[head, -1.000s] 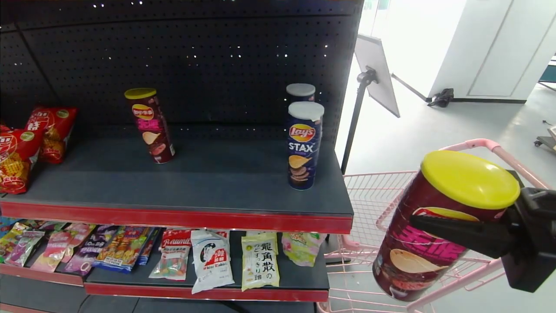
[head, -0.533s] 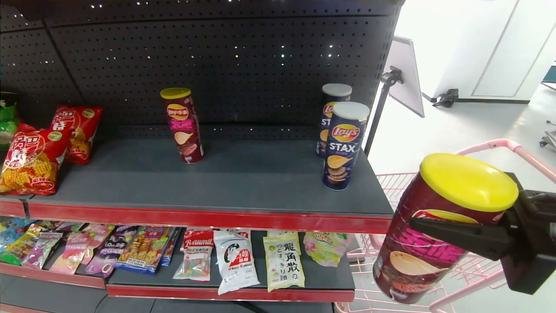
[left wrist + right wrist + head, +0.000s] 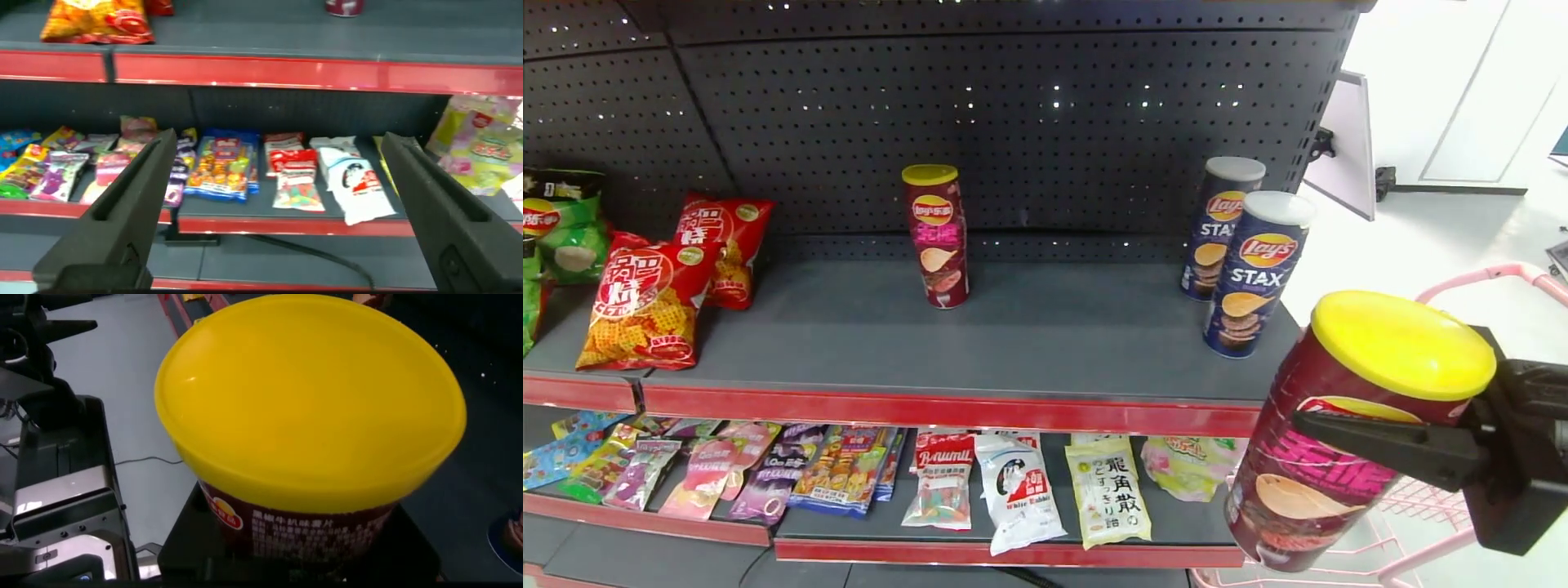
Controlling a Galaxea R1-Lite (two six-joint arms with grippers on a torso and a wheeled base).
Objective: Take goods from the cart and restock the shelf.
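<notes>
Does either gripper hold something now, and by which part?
The right gripper holds the maroon chip can by its upper body, under the yellow lid. The left gripper is open, empty.

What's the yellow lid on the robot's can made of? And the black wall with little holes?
Yellow lid: looks like smooth plastic, softly shiny, with a moulded rim. The can under it: likely printed cardboard, slightly glossy; hard to be sure. Black wall: probably painted metal, matte, with neat rows of punched holes that light shines through.
</notes>
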